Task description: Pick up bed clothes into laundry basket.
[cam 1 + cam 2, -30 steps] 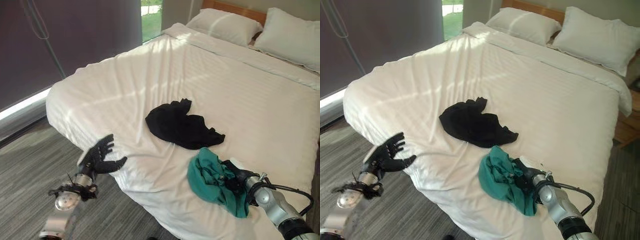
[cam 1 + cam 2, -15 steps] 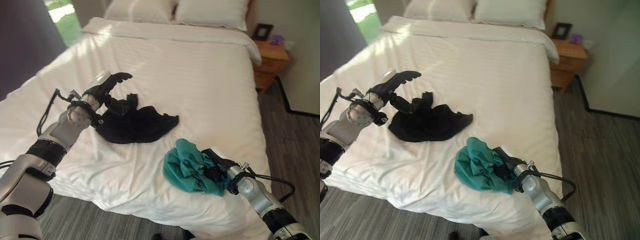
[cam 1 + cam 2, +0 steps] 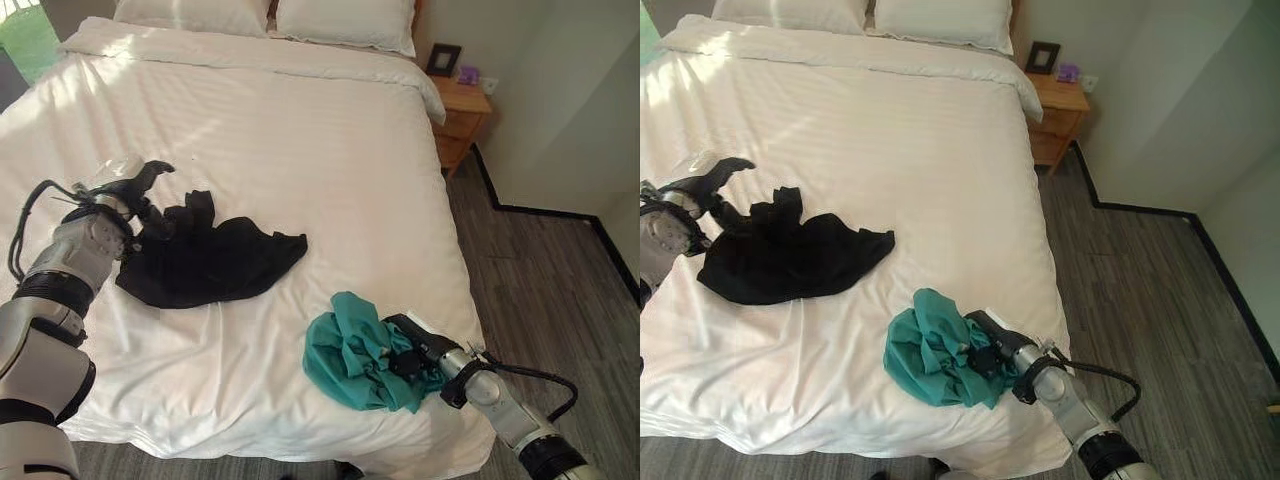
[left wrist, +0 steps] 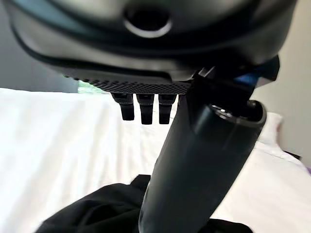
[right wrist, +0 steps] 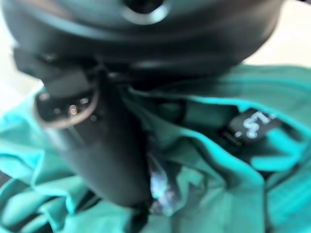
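Note:
Two garments lie on the white bed (image 3: pixel 330 170). A black garment (image 3: pixel 205 262) is spread flat near the bed's left side. My left hand (image 3: pixel 135 190) arches over its far left edge, open, with curved fingers (image 4: pixel 141 108) above the cloth and the thumb (image 4: pixel 194 165) reaching down towards the black garment (image 4: pixel 97 213). A crumpled teal garment (image 3: pixel 350 350) sits near the bed's front right corner. My right hand (image 3: pixel 412 352) is sunk into its right side, shut on it. The thumb (image 5: pixel 102 150) presses into the teal folds (image 5: pixel 228 194).
Two white pillows (image 3: pixel 340 20) lie at the head of the bed. A wooden nightstand (image 3: pixel 462 105) with a small frame stands by the right side. Grey plank floor (image 3: pixel 540 290) runs along the bed's right side to the wall (image 3: pixel 560 110).
The camera has swung to the right. My left hand has come up from beside the bed and over the black garment's edge. My right hand has stayed in the teal garment.

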### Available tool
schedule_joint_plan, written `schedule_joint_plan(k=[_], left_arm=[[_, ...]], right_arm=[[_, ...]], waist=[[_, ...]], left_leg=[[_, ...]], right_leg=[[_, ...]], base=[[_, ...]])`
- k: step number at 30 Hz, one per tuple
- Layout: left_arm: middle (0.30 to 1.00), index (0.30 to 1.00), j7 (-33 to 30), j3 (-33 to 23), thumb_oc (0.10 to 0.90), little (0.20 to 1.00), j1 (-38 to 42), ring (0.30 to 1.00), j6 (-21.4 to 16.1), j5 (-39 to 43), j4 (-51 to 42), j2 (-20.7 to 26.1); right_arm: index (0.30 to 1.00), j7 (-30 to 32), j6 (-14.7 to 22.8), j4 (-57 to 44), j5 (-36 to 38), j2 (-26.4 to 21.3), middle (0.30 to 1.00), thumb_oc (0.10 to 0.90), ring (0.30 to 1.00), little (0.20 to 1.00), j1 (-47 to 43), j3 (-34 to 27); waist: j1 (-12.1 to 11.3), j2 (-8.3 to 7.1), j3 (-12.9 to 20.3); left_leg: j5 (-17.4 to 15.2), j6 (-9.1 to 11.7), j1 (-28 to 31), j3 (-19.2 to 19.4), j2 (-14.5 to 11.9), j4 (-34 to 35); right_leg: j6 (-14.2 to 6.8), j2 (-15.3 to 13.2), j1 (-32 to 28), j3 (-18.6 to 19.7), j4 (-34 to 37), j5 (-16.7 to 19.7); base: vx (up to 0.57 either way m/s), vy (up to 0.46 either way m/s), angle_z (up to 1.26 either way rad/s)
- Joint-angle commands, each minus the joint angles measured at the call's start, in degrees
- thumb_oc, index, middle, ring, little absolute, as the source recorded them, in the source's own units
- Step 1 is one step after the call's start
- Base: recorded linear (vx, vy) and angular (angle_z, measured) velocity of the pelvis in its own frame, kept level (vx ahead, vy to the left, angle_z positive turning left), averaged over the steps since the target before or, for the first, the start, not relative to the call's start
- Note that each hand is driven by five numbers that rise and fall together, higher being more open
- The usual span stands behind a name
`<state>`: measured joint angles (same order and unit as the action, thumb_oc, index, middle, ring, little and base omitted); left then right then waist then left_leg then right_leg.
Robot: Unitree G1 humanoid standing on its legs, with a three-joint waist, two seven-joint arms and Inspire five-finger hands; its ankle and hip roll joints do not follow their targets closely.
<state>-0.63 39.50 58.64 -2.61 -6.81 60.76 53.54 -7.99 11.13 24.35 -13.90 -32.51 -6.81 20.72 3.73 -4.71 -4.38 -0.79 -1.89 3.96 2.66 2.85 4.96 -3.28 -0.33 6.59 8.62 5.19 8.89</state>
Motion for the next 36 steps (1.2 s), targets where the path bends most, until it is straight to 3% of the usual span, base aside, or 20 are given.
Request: schedule_joint_plan(k=[1, 8, 21, 25, 30, 31, 32, 36], left_arm=[[0.900, 0.900, -4.78, -5.65, 0.800, 0.900, 7.47, 0.900, -1.69, 1.28, 0.62, 3.49], [0.900, 0.900, -2.00, -7.45, 0.800, 0.900, 0.23, 0.900, -3.67, 3.89, -5.01, 1.31], [0.900, 0.900, -3.96, -6.74, 0.800, 0.900, 3.47, 0.900, -4.24, 8.23, -6.33, -3.29], [0.900, 0.900, -5.22, -7.93, 0.800, 0.900, 4.48, 0.900, -4.00, 10.95, -1.15, -4.95], [0.900, 0.900, -4.72, -6.87, 0.800, 0.900, 4.01, 0.900, -2.64, 6.26, 5.51, -5.54], [0.719, 0.719, -3.90, -6.69, 0.679, 0.719, 2.66, 0.719, -1.95, 4.35, 6.68, -6.10], [0.300, 0.300, -3.15, -7.68, 0.400, 0.300, 0.54, 0.300, -1.56, 3.15, 7.49, -6.71], [0.300, 0.300, -2.29, -12.28, 0.400, 0.300, -8.92, 0.300, -0.47, -0.27, 7.88, -12.64]], right_arm=[[0.300, -6.19, -5.66, 6.76, -2.82, -5.86, 0.300, 0.400, 0.300, 0.300, 14.06, 4.22], [0.300, -6.60, -4.92, 2.31, -2.92, -6.95, 0.300, 0.400, 0.300, 0.300, 12.42, 5.34], [0.300, -6.04, -4.70, 1.28, -2.55, -7.57, 0.300, 0.400, 0.300, 0.300, 11.22, 6.51], [0.300, -5.54, -4.79, 2.56, -2.26, -7.31, 0.300, 0.400, 0.300, 0.300, 8.87, 8.79], [0.300, -4.66, -4.77, 1.87, -1.07, -7.09, 0.300, 0.400, 0.300, 0.300, 6.52, 10.06], [0.300, -4.37, -4.88, 2.01, -1.09, -6.89, 0.300, 0.400, 0.300, 0.300, 6.39, 10.05], [0.300, -4.24, -4.85, 2.00, -1.26, -6.78, 0.300, 0.400, 0.300, 0.300, 6.55, 9.85], [0.300, -4.07, -4.96, 1.17, -1.97, -7.28, 0.300, 0.400, 0.300, 0.300, 8.50, 7.76]], waist=[[-0.06, 2.94, 0.84], [-0.29, 2.42, -0.02], [0.75, 1.33, -2.29], [1.70, 0.36, -3.64], [2.93, -1.76, -4.67], [3.12, -2.22, -4.74], [3.17, -2.58, -4.80], [3.12, -3.05, -4.69]], left_leg=[[1.47, 4.20, -6.48, -4.34, -3.09, 0.04], [1.44, 4.28, -6.64, -4.77, -3.17, 0.04], [1.93, 4.14, -9.23, -4.90, -3.47, 0.04], [2.67, 4.33, -11.29, -4.65, -4.00, 0.04], [3.57, 4.58, -14.18, -4.18, -5.02, 0.04], [3.62, 4.60, -14.49, -3.98, -5.23, 0.04], [3.60, 4.58, -14.58, -3.85, -5.35, 0.04], [3.11, 4.51, -13.23, -3.48, -5.45, 0.04]], right_leg=[[-8.31, -3.23, -6.12, -2.17, -0.19, -8.71], [-8.34, -3.30, -6.07, -2.37, -0.19, -9.06], [-8.53, -2.87, -3.38, -1.53, -0.19, -8.30], [-8.33, -2.42, -1.07, -1.14, -0.19, -7.37], [-8.26, -1.20, 2.23, 0.08, -0.19, -5.94], [-8.25, -0.93, 2.69, 0.40, -0.19, -5.75], [-8.21, -0.67, 2.94, 0.72, -0.19, -5.69], [-7.97, -0.30, 1.85, 1.70, -0.19, -6.60]], base=[[0.01, -0.001, 0.19], [0.00, 0.004, 0.02], [-0.01, 0.001, 0.00], [-0.08, -0.015, -0.04], [-0.08, -0.026, -0.21], [-0.02, -0.012, -0.05], [0.00, 0.000, 0.00], [0.03, 0.010, 0.01]])
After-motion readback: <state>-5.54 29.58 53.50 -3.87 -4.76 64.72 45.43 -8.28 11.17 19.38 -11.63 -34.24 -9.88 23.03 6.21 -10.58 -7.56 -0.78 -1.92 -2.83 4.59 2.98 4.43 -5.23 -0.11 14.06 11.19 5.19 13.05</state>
